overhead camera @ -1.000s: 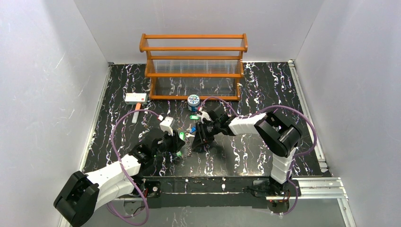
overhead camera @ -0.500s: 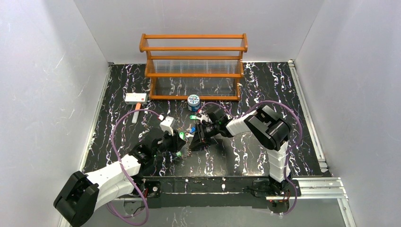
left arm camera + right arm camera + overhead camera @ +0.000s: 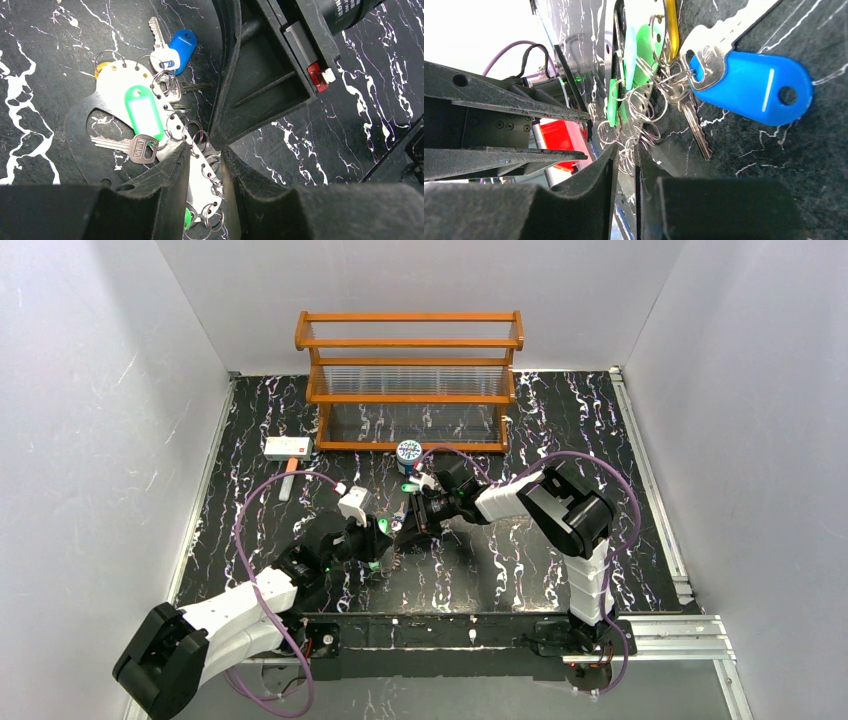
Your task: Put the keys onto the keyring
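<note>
Between the arms on the tabletop (image 3: 520,560), the keyring (image 3: 120,75) lies flat, with the keys (image 3: 142,110) on and beside it. Its strip is pinched in the jaws of the left gripper (image 3: 203,150). The right gripper (image 3: 625,150) has its jaws nearly closed on the wire rings. The yellow head is mostly hidden. A can (image 3: 408,451) and a rack (image 3: 410,380) stand behind.

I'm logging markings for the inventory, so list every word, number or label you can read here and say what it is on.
No text can be read for certain.
White print on the right arm's barrel: cut off by the frame edge, illegible.
Stamp on the silver key, on its head: blurred.
Pattern on the can lid and red mark on the white box: too small.
</note>
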You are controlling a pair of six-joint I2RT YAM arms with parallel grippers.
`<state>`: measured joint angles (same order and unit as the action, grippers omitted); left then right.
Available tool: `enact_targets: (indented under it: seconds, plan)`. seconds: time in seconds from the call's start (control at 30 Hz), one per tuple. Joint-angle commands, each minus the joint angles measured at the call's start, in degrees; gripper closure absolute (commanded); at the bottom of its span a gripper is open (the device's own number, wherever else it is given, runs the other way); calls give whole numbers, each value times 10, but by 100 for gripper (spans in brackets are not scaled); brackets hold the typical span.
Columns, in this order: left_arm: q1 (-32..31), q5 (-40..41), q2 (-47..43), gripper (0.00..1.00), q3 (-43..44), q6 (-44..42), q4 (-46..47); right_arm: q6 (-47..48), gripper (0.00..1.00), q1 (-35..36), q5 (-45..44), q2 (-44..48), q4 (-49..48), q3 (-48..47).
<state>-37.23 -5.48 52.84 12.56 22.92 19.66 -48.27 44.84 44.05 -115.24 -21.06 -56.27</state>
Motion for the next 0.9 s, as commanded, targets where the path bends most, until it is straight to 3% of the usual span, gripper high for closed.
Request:
enact_targets:
  seconds: [0.0, 0.3, 0.5, 0.87]
  plan:
    - [-1, -7, -6, 72, -9, -4, 0, 14, 74, -6, 3, -5, -2, -19]
    - [-1, -15, 19, 75, -16, 14, 10, 44, 64, -10, -15, 24, 28, 0]
    - [-1, -15, 62, 74, 0, 43, 6, 73, 64, -10, -30, 25, 55, -3]
    - [-1, -44, 127, 71, 8, 59, 58, 70, 91, -10, -20, -22, 45, -18]
